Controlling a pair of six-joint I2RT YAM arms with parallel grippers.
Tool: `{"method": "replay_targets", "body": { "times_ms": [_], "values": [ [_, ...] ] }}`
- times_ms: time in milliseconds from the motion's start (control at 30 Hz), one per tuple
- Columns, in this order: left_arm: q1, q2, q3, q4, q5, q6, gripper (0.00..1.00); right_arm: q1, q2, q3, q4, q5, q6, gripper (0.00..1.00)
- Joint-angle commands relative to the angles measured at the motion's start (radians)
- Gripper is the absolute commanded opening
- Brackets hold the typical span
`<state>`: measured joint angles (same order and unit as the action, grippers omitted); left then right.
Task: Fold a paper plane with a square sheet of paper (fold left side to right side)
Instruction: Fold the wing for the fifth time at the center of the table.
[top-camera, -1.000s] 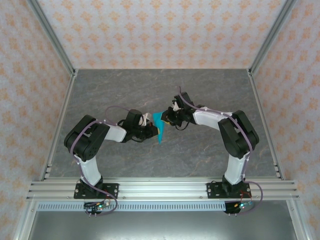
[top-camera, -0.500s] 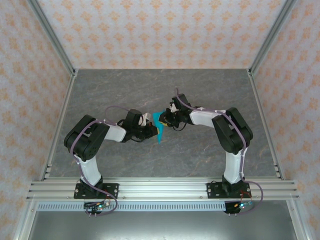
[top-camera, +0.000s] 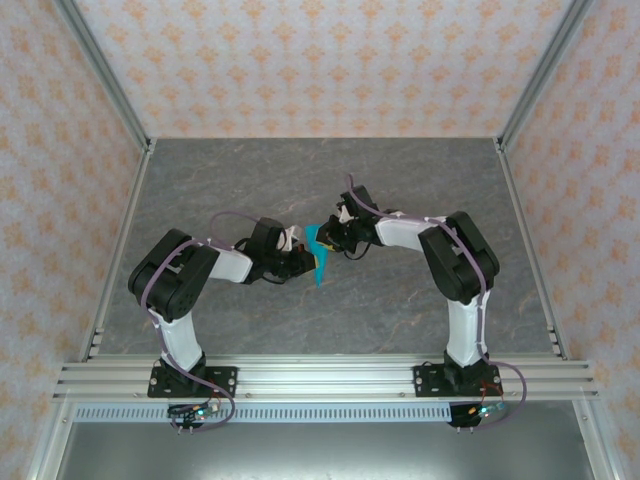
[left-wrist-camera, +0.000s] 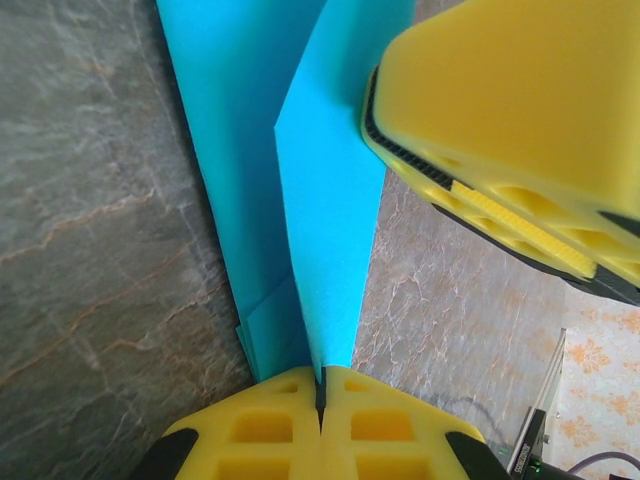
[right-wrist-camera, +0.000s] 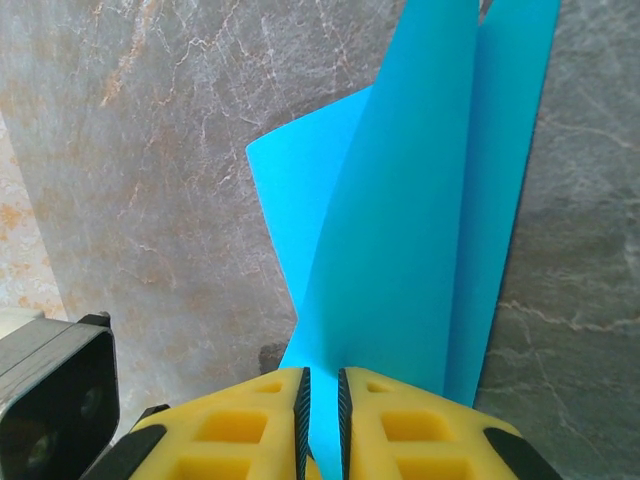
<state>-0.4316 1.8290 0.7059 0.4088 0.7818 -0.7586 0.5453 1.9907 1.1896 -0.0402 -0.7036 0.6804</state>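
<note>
Roughly at the middle of the counter, the sheet of paper is between the two arms. It is seen as thin, bright cyan-blue and unmarked, and is bent into long, narrow layers with one sharp crease running along its length. A shorter flap is folded out to one side in the right wrist view. Whether its lower end touches the counter cannot be told.

The left gripper is closed, its yellow pads pressed together on the paper's lower edge. The right gripper is part open at the sheet, with a thin slit left between its pads where the paper passes through. In the left wrist view, one yellow finger of the right gripper is seen just beside the sheet's upper edge.

The counter is covered in grey, marble-veined material. It is enclosed by walls papered in a pale pattern with orange motifs, and is framed by aluminium rails at the near edge, where both arm bases are bolted. A dark block is caught at the lower left of the right wrist view; what it is cannot be told.
</note>
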Motion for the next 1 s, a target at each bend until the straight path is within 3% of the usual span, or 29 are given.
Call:
{"method": "replay_targets", "body": {
  "times_ms": [0,567,967],
  "values": [
    [0.007,0.036,0.009,-0.064,-0.034,0.032,0.00,0.006,0.023,0.030,-0.019,0.029,-0.025,0.19],
    [0.007,0.039,0.010,-0.066,-0.029,0.032,0.00,0.005,0.064,0.039,-0.041,0.049,-0.043,0.19],
    [0.007,-0.002,0.004,-0.093,-0.030,0.042,0.03,0.005,0.093,0.038,-0.213,0.120,-0.057,0.19]
  ]
}}
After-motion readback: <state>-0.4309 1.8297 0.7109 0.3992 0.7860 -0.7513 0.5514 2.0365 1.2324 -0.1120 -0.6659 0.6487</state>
